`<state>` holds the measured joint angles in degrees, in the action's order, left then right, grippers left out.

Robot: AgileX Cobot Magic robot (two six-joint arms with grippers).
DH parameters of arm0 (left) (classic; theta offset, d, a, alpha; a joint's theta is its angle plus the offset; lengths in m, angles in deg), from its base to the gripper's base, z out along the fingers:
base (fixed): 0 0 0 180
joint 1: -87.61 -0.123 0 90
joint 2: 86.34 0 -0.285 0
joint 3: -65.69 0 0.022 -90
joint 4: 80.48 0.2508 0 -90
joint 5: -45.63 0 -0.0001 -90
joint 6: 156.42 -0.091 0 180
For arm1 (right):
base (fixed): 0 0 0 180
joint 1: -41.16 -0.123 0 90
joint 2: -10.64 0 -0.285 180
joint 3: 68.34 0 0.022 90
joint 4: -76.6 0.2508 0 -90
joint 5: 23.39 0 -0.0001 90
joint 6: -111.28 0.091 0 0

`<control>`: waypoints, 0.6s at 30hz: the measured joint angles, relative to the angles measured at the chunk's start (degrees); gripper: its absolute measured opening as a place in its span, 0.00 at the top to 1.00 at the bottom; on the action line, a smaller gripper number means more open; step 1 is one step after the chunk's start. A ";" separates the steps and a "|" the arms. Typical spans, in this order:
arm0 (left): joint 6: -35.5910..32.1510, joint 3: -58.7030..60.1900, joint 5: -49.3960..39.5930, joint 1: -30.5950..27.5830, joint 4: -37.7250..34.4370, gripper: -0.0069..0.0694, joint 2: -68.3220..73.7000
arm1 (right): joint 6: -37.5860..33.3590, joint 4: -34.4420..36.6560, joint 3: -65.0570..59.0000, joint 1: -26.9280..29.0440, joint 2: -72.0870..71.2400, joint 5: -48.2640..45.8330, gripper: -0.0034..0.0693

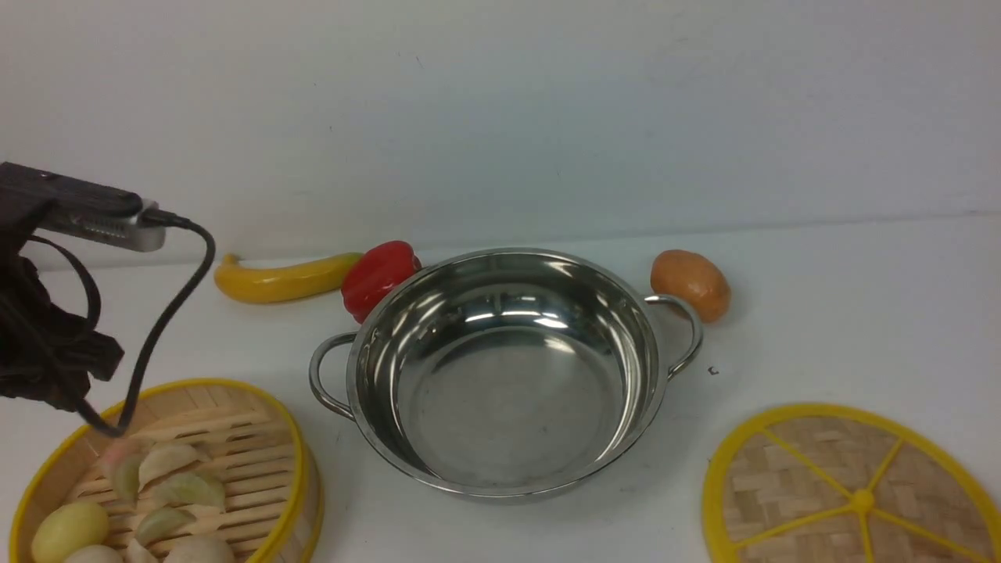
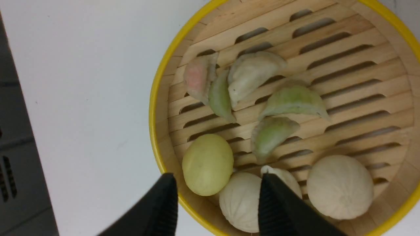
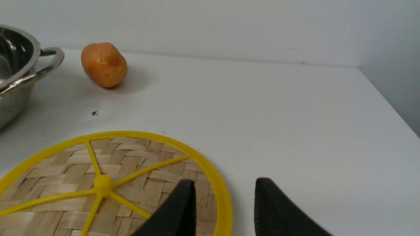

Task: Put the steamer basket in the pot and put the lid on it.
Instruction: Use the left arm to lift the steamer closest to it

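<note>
The steamer basket [image 1: 235, 438] stands at the front left, holding pale dumplings and buns. In the left wrist view my left gripper [image 2: 216, 178] is open above the basket's near rim. One finger is outside the basket [image 2: 344, 75] and the other is over the buns. The empty steel pot [image 1: 508, 391] stands mid-table, its edge also in the right wrist view [image 3: 19, 65]. The woven lid [image 1: 852, 493] lies flat at the front right. My right gripper [image 3: 224, 182] is open, held above the table on the near side of the lid [image 3: 98, 183], not touching it.
A yellow banana-like toy [image 1: 281, 277] and a red pepper [image 1: 379, 275] lie behind the pot's left side. An orange potato [image 1: 690, 284] lies by its right handle. My left arm's cables [image 1: 47, 344] hang over the basket. The table's right edge [image 3: 393, 108] is near.
</note>
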<state>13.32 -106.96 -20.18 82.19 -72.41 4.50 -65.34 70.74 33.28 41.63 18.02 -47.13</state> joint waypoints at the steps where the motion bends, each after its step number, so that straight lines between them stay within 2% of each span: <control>1: 1.19 -0.14 0.00 -0.55 0.22 0.49 0.47 | 0.00 0.00 0.00 0.00 0.00 0.00 0.62; 3: 4.59 -0.79 -0.22 -3.21 1.91 0.49 1.60 | 0.00 0.00 0.00 0.00 0.00 0.00 0.62; 6: 5.85 -1.18 -0.56 -8.57 0.96 0.49 2.06 | 0.00 0.00 0.00 0.00 0.00 0.02 0.62; 8: 4.34 -1.29 -0.24 -11.60 -2.33 0.49 2.06 | 0.00 0.00 0.00 0.00 0.00 0.02 0.62; 11: -1.71 -1.41 1.49 -14.57 -9.44 0.49 2.18 | 0.00 0.00 0.00 0.00 0.00 0.02 0.62; 14: -6.18 -1.49 2.52 -14.76 -15.42 0.49 2.65 | 0.00 0.00 0.00 0.00 0.00 0.02 0.62; 15: -7.11 -1.54 2.44 -14.70 -19.39 0.49 3.03 | 0.00 0.00 0.00 0.00 0.00 0.07 0.62; 18: -8.26 -1.54 1.37 -13.91 -24.95 0.49 3.86 | 0.00 0.00 0.00 0.00 0.00 0.06 0.62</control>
<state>5.06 -108.50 -18.82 68.29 -97.36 8.36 -65.34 70.74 33.28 41.63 18.02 -47.07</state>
